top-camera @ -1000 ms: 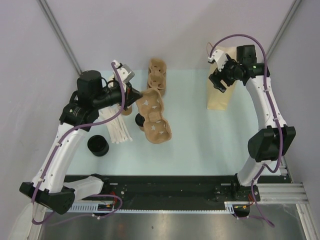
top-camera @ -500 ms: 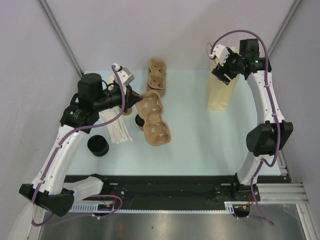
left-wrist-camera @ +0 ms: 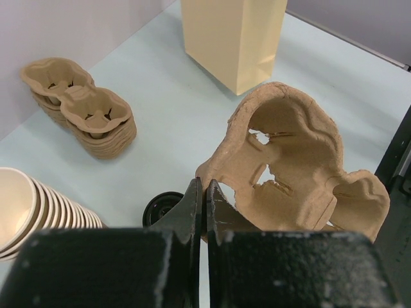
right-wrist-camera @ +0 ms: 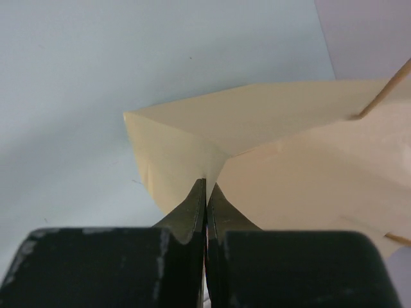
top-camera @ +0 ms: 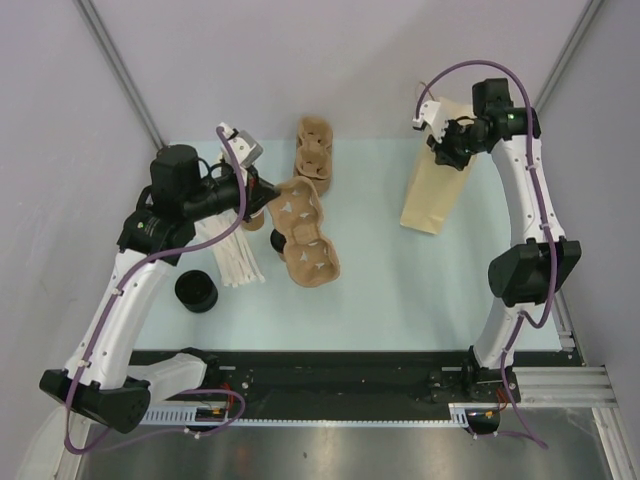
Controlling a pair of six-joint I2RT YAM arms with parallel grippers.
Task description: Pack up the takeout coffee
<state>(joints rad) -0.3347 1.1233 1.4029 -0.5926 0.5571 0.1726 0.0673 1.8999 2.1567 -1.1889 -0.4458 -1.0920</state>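
Top view: the left gripper was clenched on the rim of a rough moulded-pulp carrier, which was tilted. The coffee stood close beneath its fingers, beside the carrier. The right gripper pinched the top of a smooth tan paper bag leaning below it. The table was pale mint and matte, the walls grey-lilac.

Left wrist: the fingers were shut on the carrier's edge, with the coffee's round black lid just left of them. A stack of carriers lay ahead to the left.

Right wrist: the jaws gripped a creased bag fold.
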